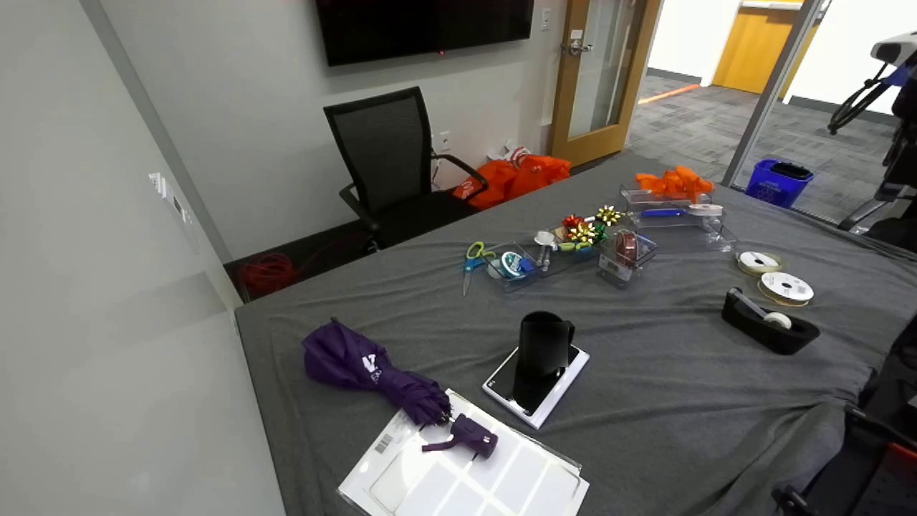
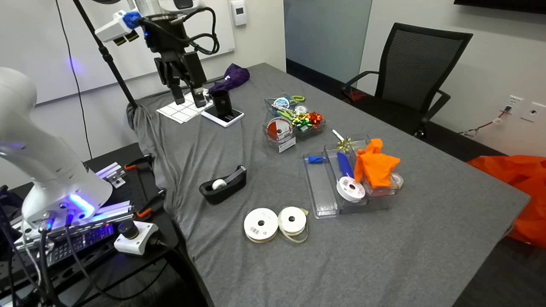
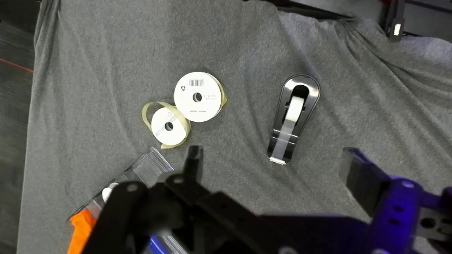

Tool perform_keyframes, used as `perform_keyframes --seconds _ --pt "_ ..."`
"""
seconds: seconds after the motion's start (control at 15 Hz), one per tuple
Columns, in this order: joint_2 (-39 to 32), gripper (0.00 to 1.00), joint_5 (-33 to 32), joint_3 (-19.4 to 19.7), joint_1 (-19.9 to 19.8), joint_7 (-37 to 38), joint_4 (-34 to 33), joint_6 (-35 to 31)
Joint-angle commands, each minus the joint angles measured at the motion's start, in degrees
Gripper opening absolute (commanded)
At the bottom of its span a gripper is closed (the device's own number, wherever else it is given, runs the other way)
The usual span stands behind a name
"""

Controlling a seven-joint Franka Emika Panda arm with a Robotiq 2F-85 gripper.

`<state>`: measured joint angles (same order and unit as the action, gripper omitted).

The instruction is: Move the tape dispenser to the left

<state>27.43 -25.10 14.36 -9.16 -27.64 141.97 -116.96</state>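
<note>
A: In an exterior view, tape dispenser (image 1: 765,332) where?
B: Rt side, on gray-draped surface (image 1: 645,430), just beside two wht ribbon spools (image 1: 777,285). Well apart from blk mug (image 1: 541,347), upright on wht-edged tablet (image 1: 530,394).
A: Left of mug?
B: Folded purple umbrella (image 1: 380,378), handle end over wht sheets (image 1: 501,480). Farther back, green-blue scissors (image 1: 470,265) just beside small clear box (image 1: 510,284), then bright gift bows (image 1: 583,232).
A: Hand (image 2: 188,101) also in an exterior view? State?
B: Yep. Tips down, up off surface. Fingers (image 2: 177,96) spread, plain gap btwn. Seen in front of sheets.
A: Tape dispenser there?
B: On surface, btwn wht robot base (image 2: 66,192) & long clear tray (image 2: 320,189), w/ spools close by. Narrow cutter end facing away from base. In tray: orange bundle (image 2: 376,167), also long blue item (image 2: 344,164), can't ID.
A: Wrist view?
B: Hand in from bottom, partly blurred; fingers wide apart, one per side. Tape dispenser past tips, on surface, approx mid-gap as seen, touching neither. Wht tape roll (image 3: 294,108) at wide end, cutter end toward hand. Spools to left of it, touching each other.
A: Lower left?
B: Tray too, partly hidden behind hand, w/ orange bundle. At far left, dark floor (image 3: 14,116) past edge of surface.
</note>
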Motion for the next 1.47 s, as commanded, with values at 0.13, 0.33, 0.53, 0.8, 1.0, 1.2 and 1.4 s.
perform_keyframes --seconds 0.13,0.33,0.53,0.8,1.0,1.2,1.4 --pt "-0.02 1.0 0.11 -0.15 -0.13 -0.07 -0.07 0.09" --pt "-1.61 1.0 0.95 1.62 -0.01 -1.49 0.19 -3.55" --pt "-5.37 1.0 3.29 4.46 0.14 -3.36 0.35 -9.53" --pt "-11.81 1.0 11.76 7.88 0.91 -9.32 -0.48 -12.46" --pt "-16.41 1.0 21.68 8.6 1.49 -14.91 -0.9 -13.26" --pt "-21.72 1.0 28.61 7.65 0.79 -18.29 -1.53 -14.67" --pt "-26.81 1.0 32.8 6.6 -0.41 -20.5 -2.14 -16.77"
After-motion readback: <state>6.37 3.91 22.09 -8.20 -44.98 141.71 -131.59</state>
